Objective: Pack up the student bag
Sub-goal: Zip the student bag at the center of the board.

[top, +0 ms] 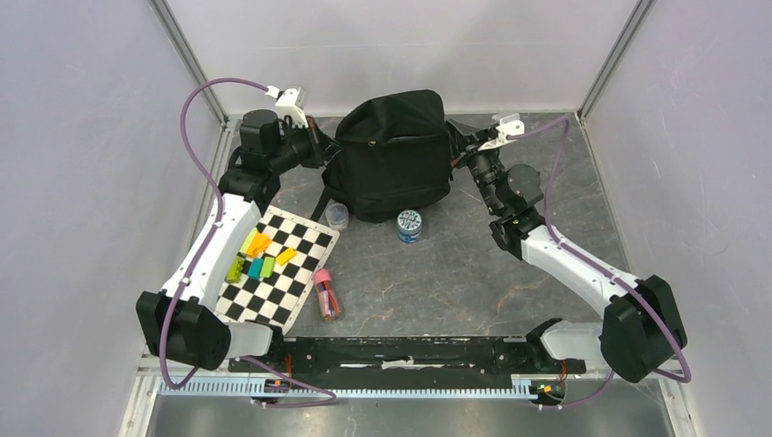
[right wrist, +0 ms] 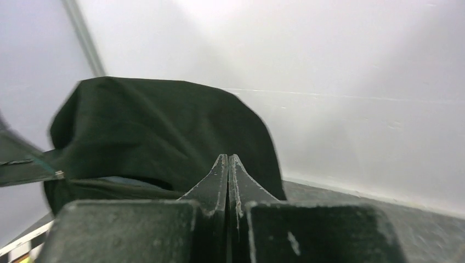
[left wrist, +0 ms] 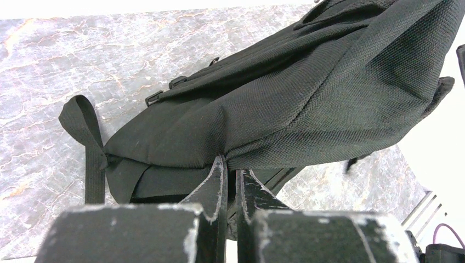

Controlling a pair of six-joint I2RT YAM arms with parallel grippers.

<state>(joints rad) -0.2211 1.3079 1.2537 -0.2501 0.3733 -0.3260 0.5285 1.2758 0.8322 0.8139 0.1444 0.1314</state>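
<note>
The student bag (top: pixel 391 155), a large black fabric backpack, stands at the back middle of the table. My left gripper (top: pixel 325 151) is at its left side. In the left wrist view the left gripper (left wrist: pixel 232 164) is shut on a puckered fold of the bag (left wrist: pixel 307 93); a black strap (left wrist: pixel 90 142) trails on the table. My right gripper (top: pixel 459 151) is at the bag's right side. In the right wrist view its fingers (right wrist: pixel 228 158) are pressed together with nothing visible between them, and the bag (right wrist: pixel 153 126) rises just behind them.
A checkerboard mat (top: pixel 300 278) with several coloured blocks (top: pixel 259 255) lies front left. A small clear container (top: pixel 337 215) and a blue-white patterned jar (top: pixel 410 225) stand just before the bag. A pink pouch of pens (top: pixel 326 293) lies by the mat.
</note>
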